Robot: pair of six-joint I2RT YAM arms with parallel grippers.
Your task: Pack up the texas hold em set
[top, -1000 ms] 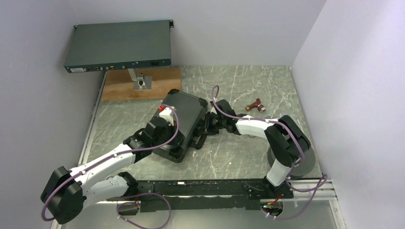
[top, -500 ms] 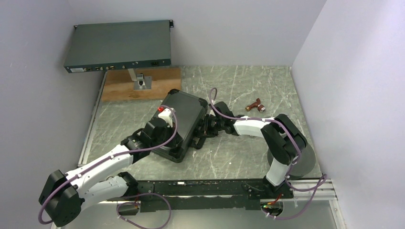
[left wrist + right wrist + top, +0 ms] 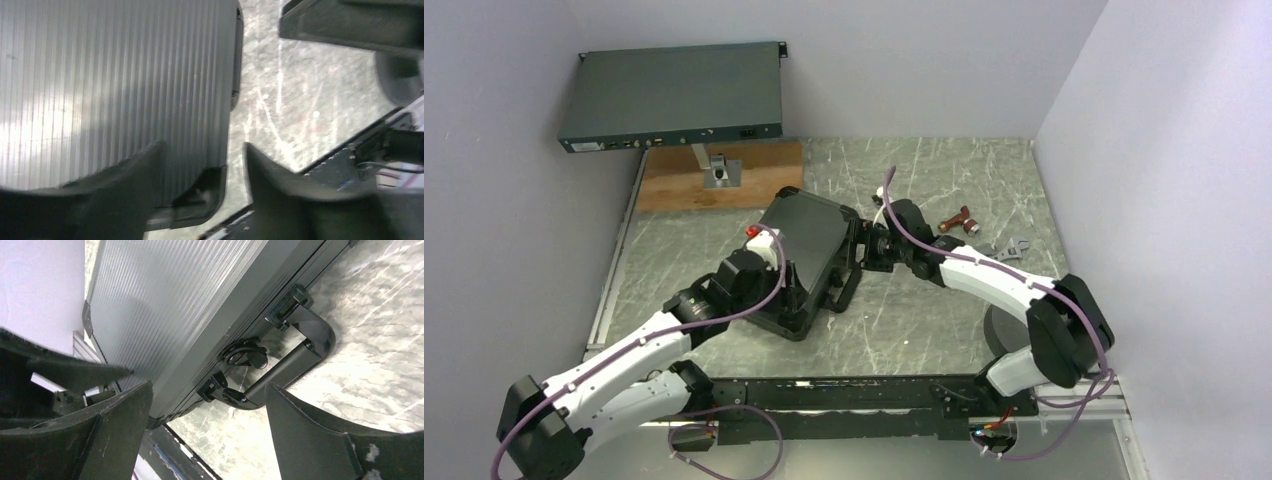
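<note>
One black case is all that shows of the poker set; it lies flat on the table with its lid shut, so the chips and cards cannot be seen; I judge the packing is nearly done and only the locking is left.

The case sits between the two tools; its near corner is right under the left tool, and its handle side is just in front of the right tool.

The long way of the case runs away from the arms' bases, with the far end leaning a bit toward the right arm; the handle is on the long side that faces the right tool; the ribbed lid faces up.

The left tool has its fingers spread wide and grips nothing; it is low over the lid, maybe to press it down, but I cannot tell if it touches.

The right tool is spread wide too and grips nothing; the handle and a small latch show in the gap between its fingers; I think it is lined up there to reach the latch.

Past the right tool, on its far side, lies a red-brown pipe fitting, well apart from the case; far beyond the left tool a grey rack unit stands above a wooden board.
</note>
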